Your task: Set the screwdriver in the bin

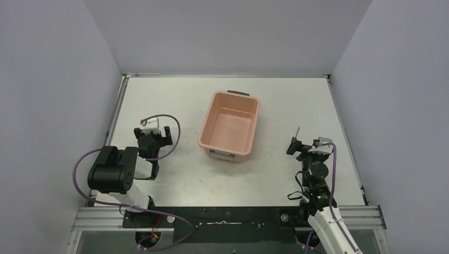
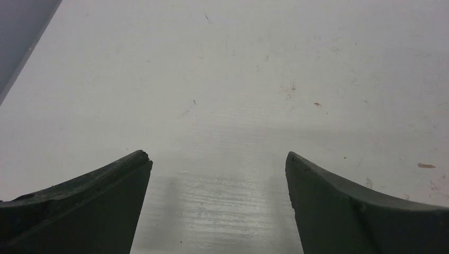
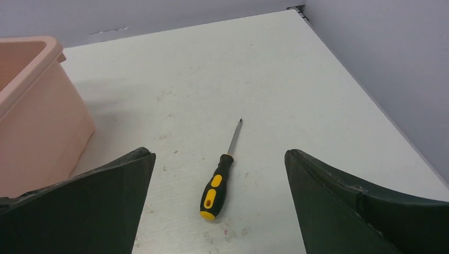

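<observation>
The screwdriver (image 3: 215, 186) lies flat on the white table, its black and orange-yellow handle toward me and its thin shaft pointing away. My right gripper (image 3: 217, 154) is open and hovers above it, one finger on each side of the handle, not touching. In the top view only the shaft (image 1: 298, 132) shows beyond the right gripper (image 1: 298, 144). The salmon-pink bin (image 1: 204, 132) stands empty mid-table, left of the screwdriver, with its dark handle on the far side; its wall shows in the right wrist view (image 3: 37, 116). My left gripper (image 1: 153, 135) is open and empty over bare table (image 2: 218, 154).
Grey walls enclose the table on the left, back and right. The right wall (image 3: 381, 63) runs close beside the screwdriver's side of the table. A metal rail (image 1: 227, 217) with the arm bases lines the near edge.
</observation>
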Robot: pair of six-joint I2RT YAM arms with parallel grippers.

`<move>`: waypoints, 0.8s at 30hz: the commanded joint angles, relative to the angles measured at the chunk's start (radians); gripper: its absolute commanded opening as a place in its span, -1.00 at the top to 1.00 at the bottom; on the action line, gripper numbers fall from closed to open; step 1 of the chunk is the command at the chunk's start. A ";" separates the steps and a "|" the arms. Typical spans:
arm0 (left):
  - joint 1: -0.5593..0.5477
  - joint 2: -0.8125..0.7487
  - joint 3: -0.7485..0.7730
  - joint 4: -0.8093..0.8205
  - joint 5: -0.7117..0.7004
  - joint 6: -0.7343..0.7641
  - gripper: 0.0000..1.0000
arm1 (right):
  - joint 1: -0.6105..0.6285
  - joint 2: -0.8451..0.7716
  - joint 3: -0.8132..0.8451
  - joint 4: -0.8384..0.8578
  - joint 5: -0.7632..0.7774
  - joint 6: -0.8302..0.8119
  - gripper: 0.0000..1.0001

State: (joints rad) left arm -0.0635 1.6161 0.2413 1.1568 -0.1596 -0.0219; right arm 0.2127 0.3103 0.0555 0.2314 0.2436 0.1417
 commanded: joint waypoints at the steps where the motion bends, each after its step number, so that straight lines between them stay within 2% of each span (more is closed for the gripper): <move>1: 0.002 -0.005 0.013 0.054 0.003 -0.006 -0.94 | 0.002 0.011 0.030 0.082 0.127 0.074 -1.00; 3: 0.002 -0.005 0.013 0.053 0.003 -0.007 -0.94 | 0.001 0.050 0.087 0.056 0.186 0.143 -1.00; 6: 0.002 -0.005 0.013 0.054 0.003 -0.006 -0.94 | 0.001 0.162 0.269 -0.099 0.275 0.235 -1.00; 12: 0.002 -0.004 0.013 0.054 0.003 -0.007 -0.94 | -0.002 0.543 0.676 -0.414 0.225 0.211 -1.00; 15: 0.002 -0.005 0.012 0.054 0.003 -0.007 -0.94 | -0.007 0.726 0.881 -0.634 0.296 0.304 -1.00; 20: 0.002 -0.005 0.013 0.054 0.002 -0.007 -0.94 | -0.047 1.008 1.118 -0.859 0.121 0.289 -1.00; 24: 0.002 -0.005 0.013 0.055 0.002 -0.006 -0.94 | -0.082 1.189 1.180 -0.943 -0.033 0.256 -0.99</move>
State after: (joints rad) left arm -0.0635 1.6161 0.2413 1.1568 -0.1596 -0.0219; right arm 0.1619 1.3769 1.1828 -0.5064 0.3641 0.4126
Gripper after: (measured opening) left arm 0.971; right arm 0.999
